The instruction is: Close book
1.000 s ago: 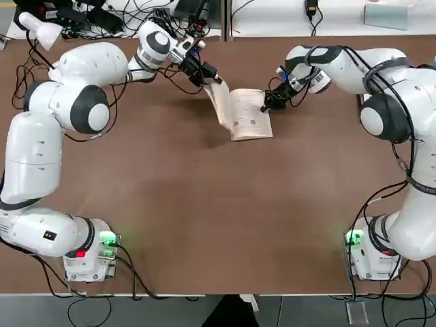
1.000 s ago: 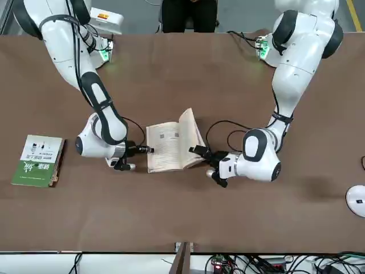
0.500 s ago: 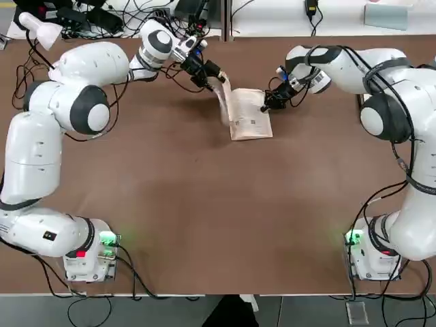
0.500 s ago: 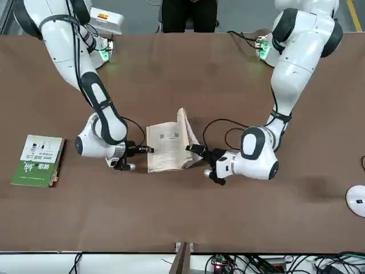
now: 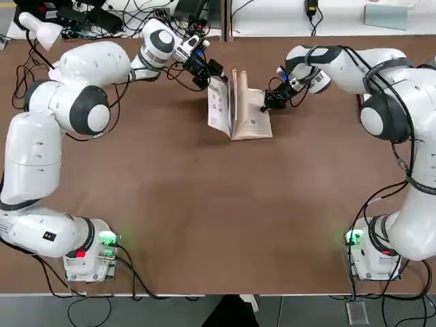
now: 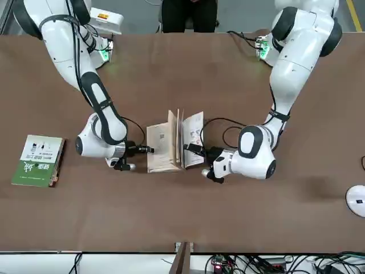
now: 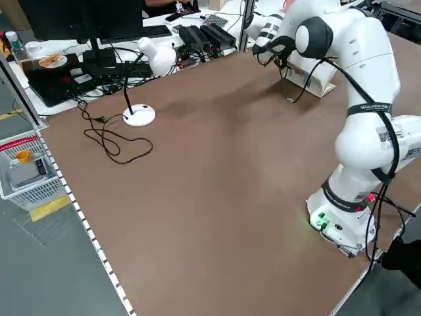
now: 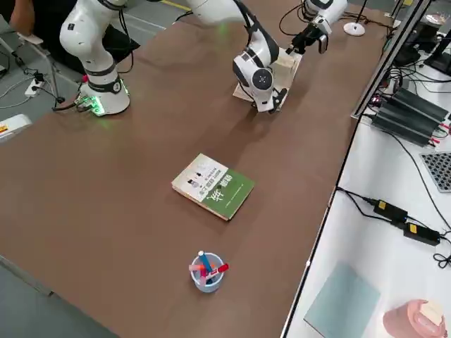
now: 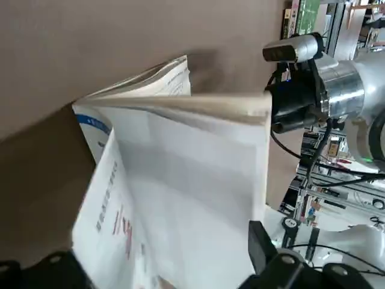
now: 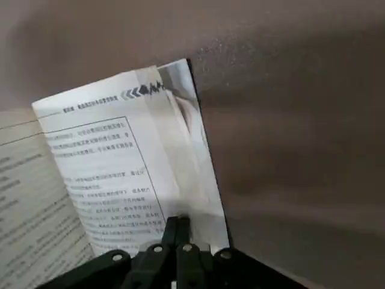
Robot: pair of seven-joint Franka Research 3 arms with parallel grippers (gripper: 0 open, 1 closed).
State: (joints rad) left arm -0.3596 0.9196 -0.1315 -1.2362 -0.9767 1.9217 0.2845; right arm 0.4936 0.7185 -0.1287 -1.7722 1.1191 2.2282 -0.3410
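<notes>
The book (image 5: 253,121) lies open at the far middle of the table. Its right half is flat, with cream text pages (image 10: 102,156) facing up. Some leaves stand about upright in the middle, and left of them a white printed page slants open (image 9: 114,180), facing up. My left gripper (image 5: 212,73) is open at the white page's far edge, and its fingers (image 9: 267,256) sit spread on either side of that page. My right gripper (image 5: 266,105) is shut, with its fingertips (image 10: 178,226) resting on the flat right page. The front view shows the raised leaves (image 6: 174,140) between both grippers.
A thicker green-and-white book (image 6: 39,160) lies closed towards the robot's right side of the table. A cup of pens (image 8: 206,271) stands beyond it. A white desk lamp (image 5: 37,28) stands at the far left corner. Cables trail along the far edge.
Some leaves have swung up from the book's left half to about upright, showing a white printed page beneath. My left gripper has moved right with them. The right gripper has stayed on the page.
</notes>
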